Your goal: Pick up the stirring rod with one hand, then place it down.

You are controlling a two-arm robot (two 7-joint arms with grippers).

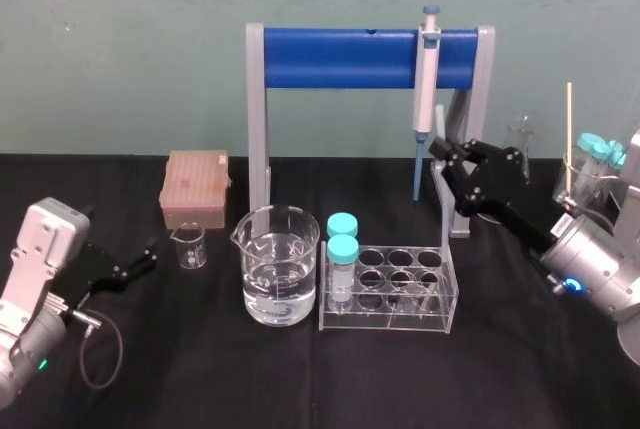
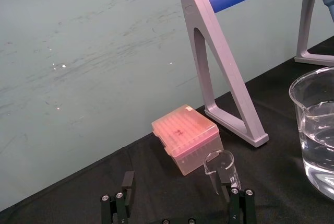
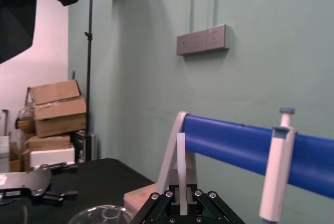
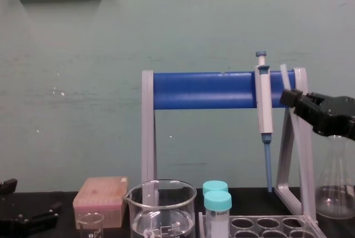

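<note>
Right of centre in the head view: right gripper point(image 1: 441, 152) raised beside the stand's point(image 1: 365, 57) right leg. Its fingers are closed on the one stirring rod point(image 3: 181, 167), held upright near the single hanging pipette point(image 1: 427, 79). Lower left: left gripper point(image 1: 140, 257) low by the tabletop point(image 1: 250, 379), fingers apart, empty. Beakers, three: large beaker point(image 1: 280, 267) with water, small beaker point(image 1: 188, 247), one at the right edge holding capped tubes. Two blue-capped tubes point(image 1: 343, 249) in one rack point(image 1: 385, 319).
</note>
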